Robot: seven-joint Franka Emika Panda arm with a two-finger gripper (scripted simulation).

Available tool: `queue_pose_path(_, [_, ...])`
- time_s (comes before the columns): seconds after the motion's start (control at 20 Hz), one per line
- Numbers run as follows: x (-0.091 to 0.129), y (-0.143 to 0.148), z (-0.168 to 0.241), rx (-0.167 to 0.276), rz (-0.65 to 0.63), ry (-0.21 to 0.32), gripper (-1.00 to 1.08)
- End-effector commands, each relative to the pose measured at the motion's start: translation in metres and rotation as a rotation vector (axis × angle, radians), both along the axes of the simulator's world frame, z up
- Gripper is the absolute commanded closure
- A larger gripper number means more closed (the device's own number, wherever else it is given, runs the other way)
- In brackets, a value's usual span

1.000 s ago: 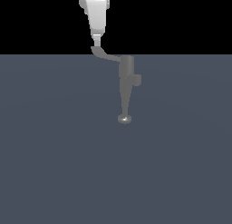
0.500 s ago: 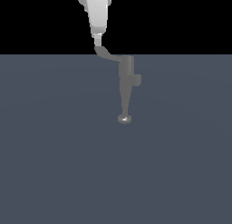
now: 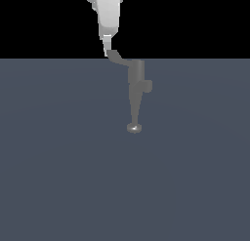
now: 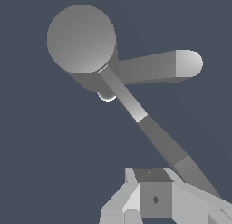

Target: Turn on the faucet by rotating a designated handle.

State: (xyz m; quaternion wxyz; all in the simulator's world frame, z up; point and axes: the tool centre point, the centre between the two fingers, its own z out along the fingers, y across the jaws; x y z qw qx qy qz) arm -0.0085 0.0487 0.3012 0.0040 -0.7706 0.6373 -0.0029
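Tool (image 3: 108, 53) is pressing the handle (image 3: 119, 59) tip, can't tell if it's spread or pinched. Keep pushing sideways around the faucet (image 3: 136, 84), low and steady so it doesn't slip off.

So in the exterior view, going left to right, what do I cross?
Tool → handle → faucet body → its stubby side knob.

One faucet (image 3: 135, 91), one handle (image 3: 118, 58), seemingly one pincer (image 3: 107, 52).
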Motion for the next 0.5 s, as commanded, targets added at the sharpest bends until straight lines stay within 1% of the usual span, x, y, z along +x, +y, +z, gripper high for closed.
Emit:
queue_pose_path(0.0, [-0.006,-0.013,-0.001,-0.002,-0.009,0.004,1.08])
queue_pose_path(0.45, [-0.029,-0.045,-0.002,-0.002,-0.01,0.007,1.08])
